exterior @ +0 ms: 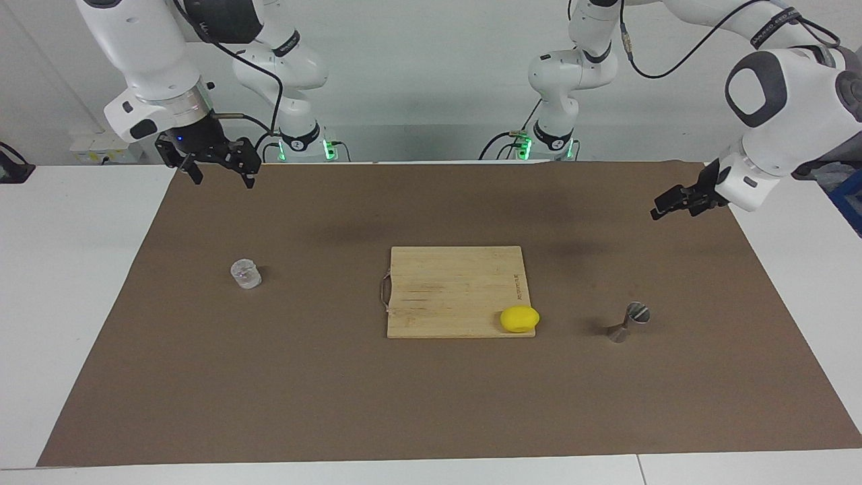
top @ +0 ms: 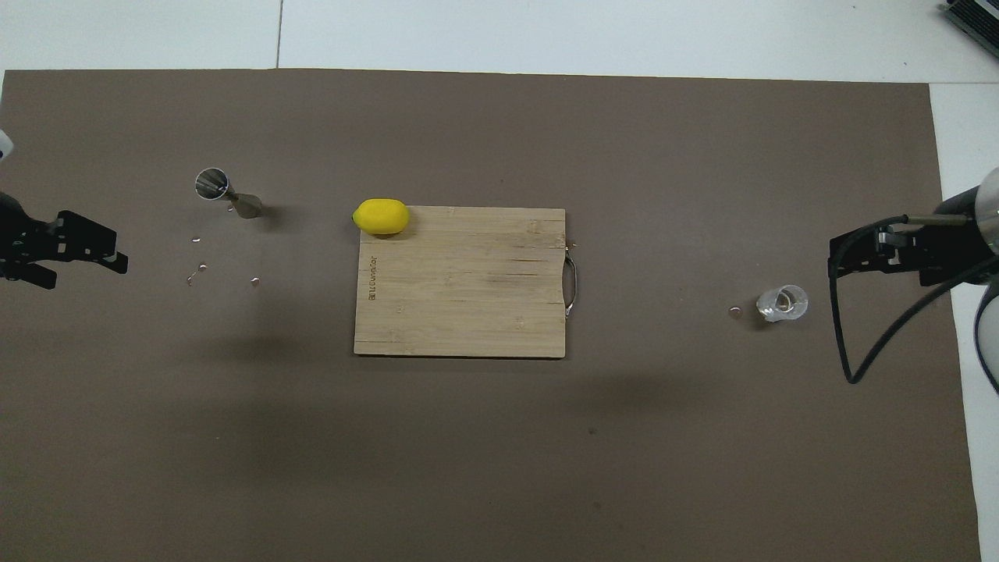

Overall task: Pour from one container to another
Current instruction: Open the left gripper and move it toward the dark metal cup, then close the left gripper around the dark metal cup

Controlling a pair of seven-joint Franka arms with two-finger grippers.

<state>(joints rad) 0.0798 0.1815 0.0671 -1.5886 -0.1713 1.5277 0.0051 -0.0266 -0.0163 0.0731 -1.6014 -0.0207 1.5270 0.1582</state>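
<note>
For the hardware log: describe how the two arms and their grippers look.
Both arms are glossy white with rounded segments and dark grey joint caps. Black cables loop along them, and green lights glow at the bases. The left gripper and right gripper are black, angular, with two fingers; a silver ring sits above the right one.

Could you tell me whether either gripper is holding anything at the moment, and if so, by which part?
Nothing is held: the left gripper and right gripper hang open in the air.

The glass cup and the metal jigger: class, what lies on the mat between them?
Between the glass cup and the jigger lies the wooden cutting board, with the lemon on its corner toward the jigger. The overhead view shows it best.
</note>
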